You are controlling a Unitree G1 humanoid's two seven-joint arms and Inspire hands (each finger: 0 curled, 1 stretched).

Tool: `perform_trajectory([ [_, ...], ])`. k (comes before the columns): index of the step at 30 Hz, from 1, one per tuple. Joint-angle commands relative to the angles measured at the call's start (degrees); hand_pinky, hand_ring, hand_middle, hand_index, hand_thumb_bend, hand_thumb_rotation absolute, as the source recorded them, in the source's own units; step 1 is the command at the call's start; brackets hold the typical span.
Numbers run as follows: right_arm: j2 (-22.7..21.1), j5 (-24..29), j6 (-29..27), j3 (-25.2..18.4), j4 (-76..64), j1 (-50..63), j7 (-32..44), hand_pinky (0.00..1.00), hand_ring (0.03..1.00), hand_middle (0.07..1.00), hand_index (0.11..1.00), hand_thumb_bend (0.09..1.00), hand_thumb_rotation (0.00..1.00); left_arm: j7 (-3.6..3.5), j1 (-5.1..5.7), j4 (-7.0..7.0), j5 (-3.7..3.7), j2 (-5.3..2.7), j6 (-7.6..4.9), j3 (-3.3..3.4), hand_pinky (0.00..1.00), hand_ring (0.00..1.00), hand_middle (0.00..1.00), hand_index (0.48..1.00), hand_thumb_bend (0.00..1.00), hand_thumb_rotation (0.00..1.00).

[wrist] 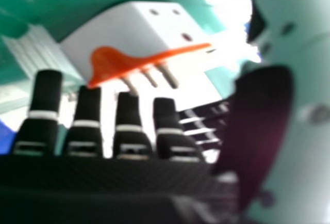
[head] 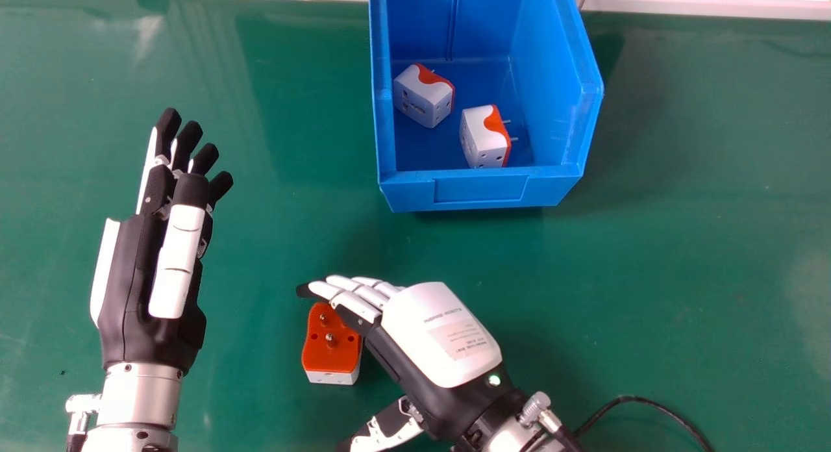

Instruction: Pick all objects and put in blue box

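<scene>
Orange-and-white adapter (head: 331, 358): we found it pins up on the green counter (head: 260, 406). At its three o'clock we recorded the right hand (head: 441, 335), its fingers (head: 356, 304) extended, slightly apart and over the adapter's one o'clock corner; whether they touched it, we could not tell. We logged the left hand (head: 130, 283) at ten o'clock, fingers straight, and the blue box (head: 480, 195) at one o'clock, holding two similar adapters (head: 482, 137).
</scene>
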Motion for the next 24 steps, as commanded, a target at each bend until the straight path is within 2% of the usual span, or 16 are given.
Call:
perform_trajectory([
  [1,0.1,-0.4,0.0,0.1,0.0,-1.3,-2.0,0.66,0.833,0.858,0.842,0.826,0.11,-0.28,0.24,-1.62,-0.01,0.17,-1.01,0.03,0.93,0.96,0.99,0.983,0.79,0.80],
  [4,0.0,-0.6,0.0,0.3,1.0,-1.8,-2.8,0.66,0.832,0.856,0.840,0.826,0.11,-0.21,0.29,-1.58,0.23,0.22,-1.19,-0.02,0.93,0.96,0.99,0.983,0.79,0.80],
  [7,0.0,-0.7,-0.2,0.5,2.1,-2.3,-3.3,0.65,0.831,0.853,0.836,0.826,0.10,0.14,0.43,-2.13,0.44,0.20,-0.65,-0.11,0.93,0.97,0.99,0.985,0.79,0.80],
  [11,0.0,-0.7,-0.4,0.8,3.7,-3.3,-3.9,0.65,0.829,0.850,0.829,0.822,0.10,0.07,0.51,-2.32,0.12,0.19,-0.26,-0.06,0.94,0.97,0.99,0.986,0.78,0.80],
  [13,0.0,-0.6,-0.6,0.9,4.4,-3.7,-4.4,0.65,0.828,0.849,0.826,0.818,0.10,-0.05,0.46,-2.13,0.05,0.12,-0.58,-0.02,0.94,0.97,0.99,0.985,0.78,0.80],
  [15,0.0,-0.4,-0.8,1.0,4.9,-4.0,-5.0,0.65,0.828,0.849,0.826,0.818,0.10,0.01,0.49,-2.01,0.41,0.06,-0.93,-0.11,0.94,0.97,0.99,0.985,0.78,0.80],
  [17,-0.3,-0.2,-0.7,1.0,4.6,-4.0,-4.7,0.65,0.827,0.849,0.822,0.813,0.09,0.26,0.65,-2.25,0.76,-0.14,-0.99,-0.28,0.94,0.97,0.99,0.984,0.78,0.80],
  [19,-0.3,-0.3,-0.1,1.0,4.4,-4.3,-4.4,0.65,0.827,0.849,0.822,0.813,0.09,0.22,0.77,-2.36,0.62,-0.39,-1.14,-0.38,0.94,0.97,0.99,0.984,0.78,0.80],
  [21,-0.2,-0.1,0.4,0.9,4.5,-4.6,-4.0,0.64,0.824,0.848,0.818,0.810,0.09,-0.06,0.84,-2.44,0.17,-0.56,-1.16,-0.46,0.94,0.97,0.99,0.985,0.78,0.81],
  [24,0.3,0.6,0.9,0.7,5.1,-5.3,-3.3,0.64,0.824,0.848,0.817,0.804,0.09,0.31,0.91,-2.68,0.55,-0.87,-1.11,-0.50,0.94,0.97,0.99,0.985,0.78,0.81],
])
